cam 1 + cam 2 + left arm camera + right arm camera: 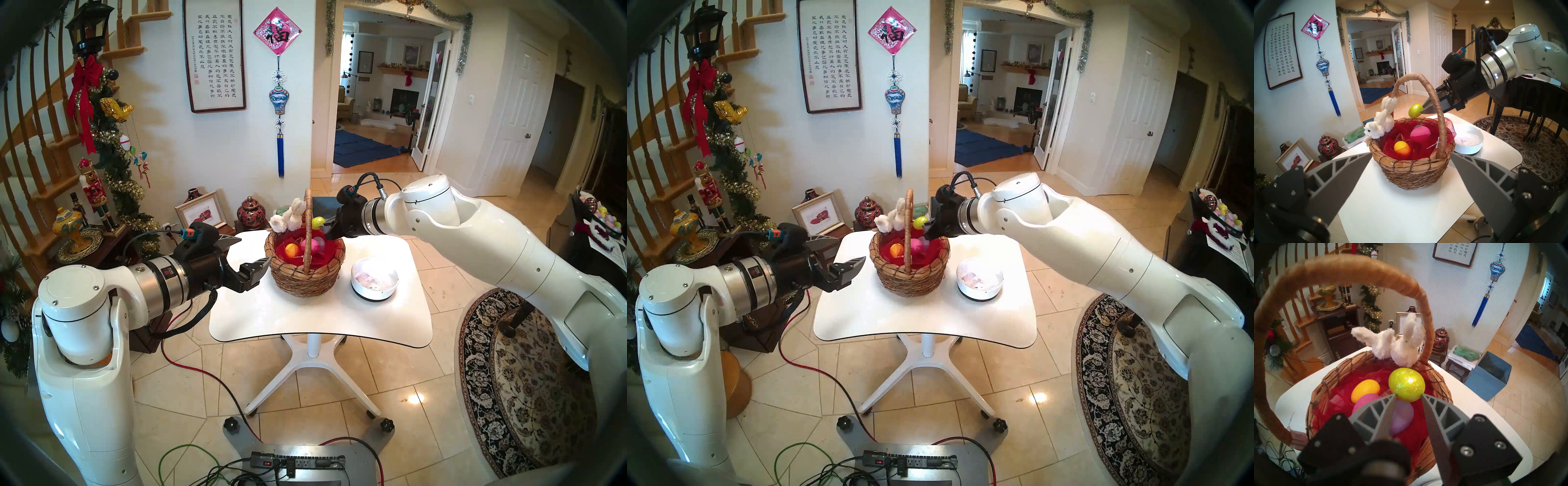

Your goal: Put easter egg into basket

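Right gripper [1409, 396] pinches the yellow-green egg [1406, 384] by its near end, long axis lying crosswise to the fingers, above the basket [1412, 169] on its far side beyond the handle; left gripper [239, 256] gapes empty beside the basket

"福" on pink diamond wall hanging [277, 32]
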`<state>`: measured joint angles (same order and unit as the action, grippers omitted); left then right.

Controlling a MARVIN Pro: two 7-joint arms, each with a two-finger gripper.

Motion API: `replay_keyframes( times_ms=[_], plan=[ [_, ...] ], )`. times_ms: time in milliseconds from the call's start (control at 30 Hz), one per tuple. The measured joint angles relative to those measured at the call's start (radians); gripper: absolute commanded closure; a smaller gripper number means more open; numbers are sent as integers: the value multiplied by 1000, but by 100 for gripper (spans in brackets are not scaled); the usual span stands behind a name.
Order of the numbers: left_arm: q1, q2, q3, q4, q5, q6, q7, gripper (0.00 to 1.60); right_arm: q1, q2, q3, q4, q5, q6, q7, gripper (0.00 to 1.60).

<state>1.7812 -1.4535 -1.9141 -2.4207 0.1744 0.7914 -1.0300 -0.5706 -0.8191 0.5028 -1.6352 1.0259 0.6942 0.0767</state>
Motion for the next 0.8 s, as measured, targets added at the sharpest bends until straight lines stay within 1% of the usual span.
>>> replay_keyframes(
  times_ms=[433,800],
  plan=[
    [0,0,0,0,0,0,0,0,-1,0,-7,4,0,40,30,86],
    [0,0,0,0,0,0,0,0,-4,3,-10,6,-1,39,44,86]
  ],
)
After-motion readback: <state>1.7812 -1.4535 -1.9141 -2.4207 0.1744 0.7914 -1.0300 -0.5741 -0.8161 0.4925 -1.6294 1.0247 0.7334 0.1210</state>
